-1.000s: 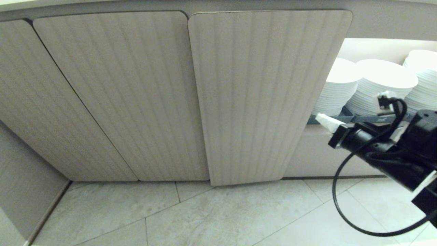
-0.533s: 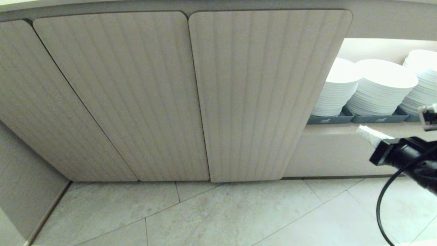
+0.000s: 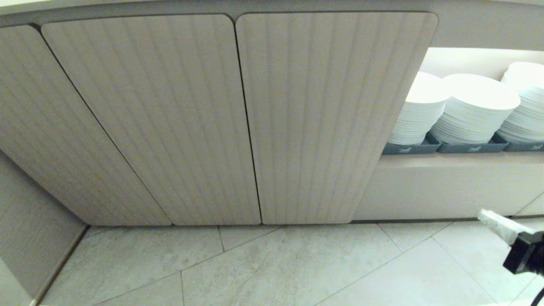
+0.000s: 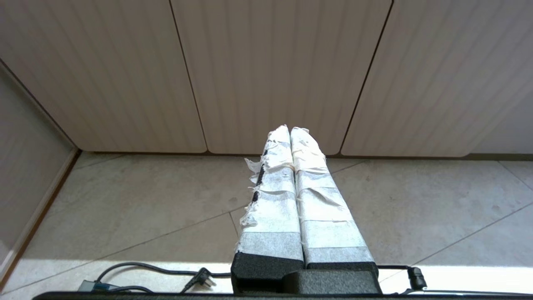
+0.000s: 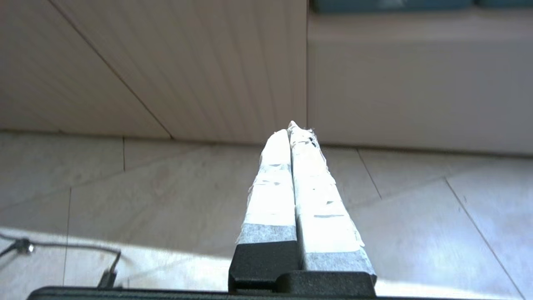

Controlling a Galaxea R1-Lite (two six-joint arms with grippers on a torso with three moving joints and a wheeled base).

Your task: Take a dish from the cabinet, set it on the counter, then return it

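Grey stone-look floor tiles (image 3: 272, 263) with diagonal grout lines, sunlit strip near camera. Plain beige side wall (image 3: 25, 238) at left. Lit open shelf (image 3: 450, 159) holds stacked white plates (image 3: 476, 106) in grey trays (image 3: 467, 148).

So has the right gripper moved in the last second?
Yes. The right gripper has dropped from beside the stacked white plates toward the grey tiled floor, at the picture's right edge.

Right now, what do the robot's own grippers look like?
Both match: the left gripper and right gripper each have two long tapered fingers wrapped in frayed white tape, on a black block base. A thin black cable lies on the floor tiles behind the left one.
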